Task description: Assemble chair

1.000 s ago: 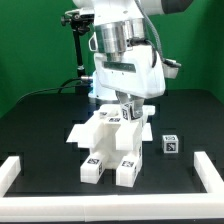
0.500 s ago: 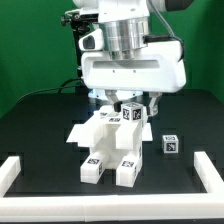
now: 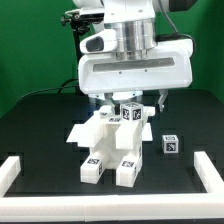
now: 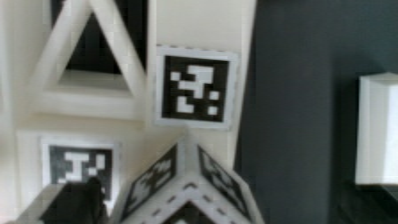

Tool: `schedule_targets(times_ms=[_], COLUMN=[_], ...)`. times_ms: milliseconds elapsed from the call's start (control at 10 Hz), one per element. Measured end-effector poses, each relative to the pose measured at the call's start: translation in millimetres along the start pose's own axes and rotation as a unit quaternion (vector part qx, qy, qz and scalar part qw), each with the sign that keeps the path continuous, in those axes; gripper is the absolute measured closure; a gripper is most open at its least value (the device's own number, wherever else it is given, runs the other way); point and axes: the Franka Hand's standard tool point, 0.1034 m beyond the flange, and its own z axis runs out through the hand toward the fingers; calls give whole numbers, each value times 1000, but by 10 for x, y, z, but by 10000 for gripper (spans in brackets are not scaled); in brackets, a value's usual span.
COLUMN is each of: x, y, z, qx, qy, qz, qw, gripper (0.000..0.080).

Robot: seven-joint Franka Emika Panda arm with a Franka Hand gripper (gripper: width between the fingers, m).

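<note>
Partly built white chair (image 3: 105,138); gripper (image 3: 133,104) spread above it, seemingly empty; loose cube (image 3: 171,144) at its three o'clock, not yet attached.

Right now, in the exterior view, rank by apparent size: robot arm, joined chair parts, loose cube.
1. robot arm
2. joined chair parts
3. loose cube
The arm may look bigger from nearness.
</note>
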Motion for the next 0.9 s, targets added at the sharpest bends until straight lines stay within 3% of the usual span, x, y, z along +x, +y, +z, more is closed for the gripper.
schedule_targets(times_ms=[200, 300, 500, 600, 700, 900], x=[18, 17, 17, 17, 17, 21], y=[32, 31, 32, 31, 30, 33], z=[3, 5, 5, 5, 5, 4], qx=[-12, -11, -11, -11, -10, -10], qy=[7, 8, 8, 8, 9, 11], qz=[-163, -142, -132, -97, -53, 17], qw=[986, 990, 991, 995, 999, 1000], gripper=[150, 150, 415, 415, 518, 518])
